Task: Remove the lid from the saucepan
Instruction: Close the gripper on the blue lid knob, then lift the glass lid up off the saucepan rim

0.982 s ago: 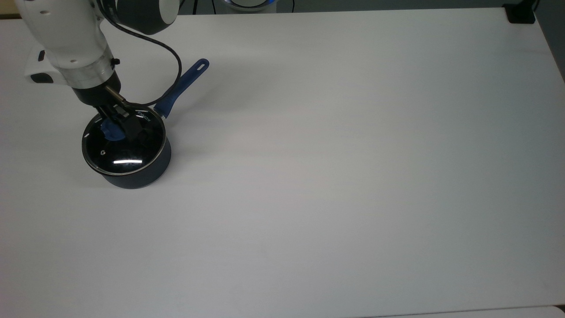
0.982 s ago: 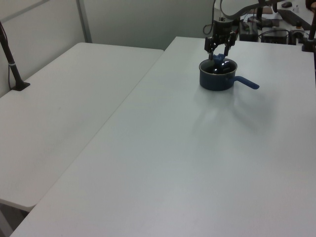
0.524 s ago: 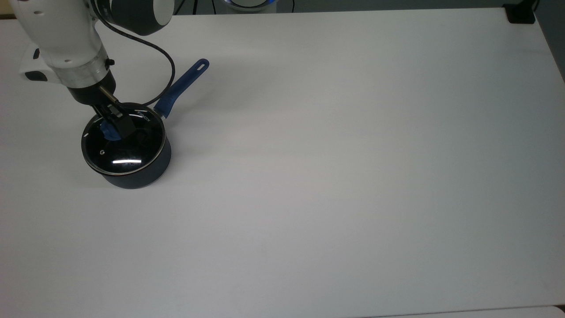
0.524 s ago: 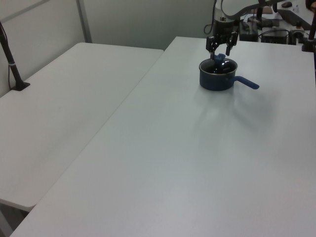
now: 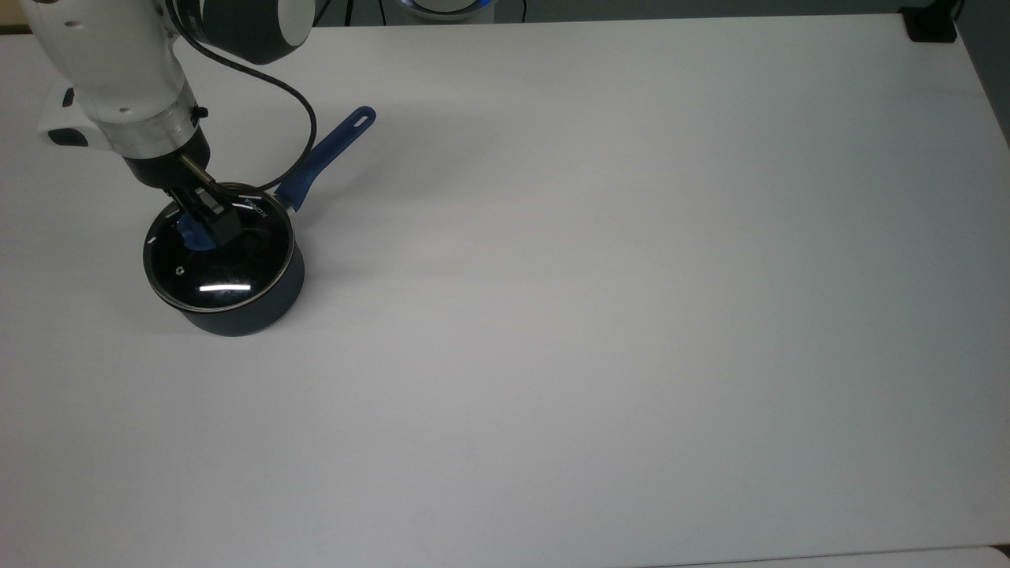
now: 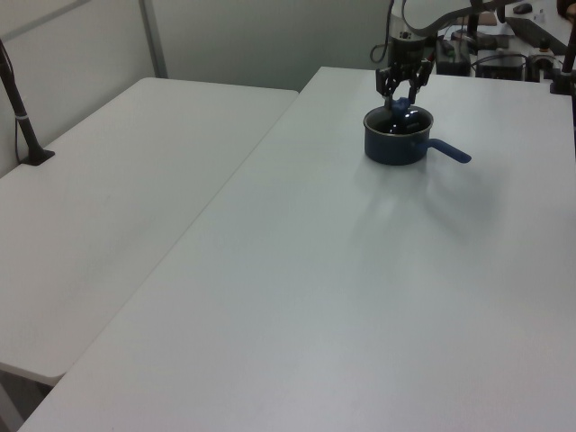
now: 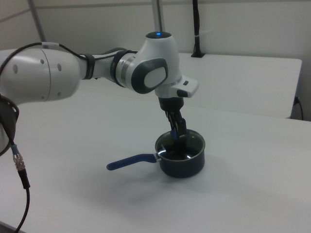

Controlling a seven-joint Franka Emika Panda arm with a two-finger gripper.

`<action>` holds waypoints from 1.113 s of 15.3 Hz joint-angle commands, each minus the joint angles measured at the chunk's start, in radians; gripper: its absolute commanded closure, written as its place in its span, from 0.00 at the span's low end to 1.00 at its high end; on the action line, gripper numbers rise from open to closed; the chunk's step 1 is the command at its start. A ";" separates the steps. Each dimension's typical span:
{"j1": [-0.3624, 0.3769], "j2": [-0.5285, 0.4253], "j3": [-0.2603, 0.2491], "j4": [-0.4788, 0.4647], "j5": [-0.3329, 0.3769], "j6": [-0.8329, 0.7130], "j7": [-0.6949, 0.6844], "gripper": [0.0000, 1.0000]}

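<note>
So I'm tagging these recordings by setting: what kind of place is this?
Likely a robotics lab, not a kitchen: a robot arm works over a bare white table holding a lone lidded saucepan, with electronics behind.

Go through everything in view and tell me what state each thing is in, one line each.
Lid: on the saucepan, sitting level on its rim.
Knob: at the middle of the lid, between the gripper's fingers.
Saucepan: upright on the table, covered, handle pointing to the top view's upper right.
Gripper: down at the knob, shut on it.
Table: bearing the saucepan.
</note>
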 commanded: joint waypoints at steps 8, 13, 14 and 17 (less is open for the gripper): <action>0.003 -0.021 -0.046 0.086 0.006 -0.138 -0.020 0.73; 0.006 -0.033 -0.038 0.086 0.005 -0.138 -0.011 0.73; 0.008 -0.038 -0.032 0.083 0.005 -0.138 -0.011 0.73; 0.041 -0.064 -0.028 0.062 -0.003 -0.141 -0.011 0.73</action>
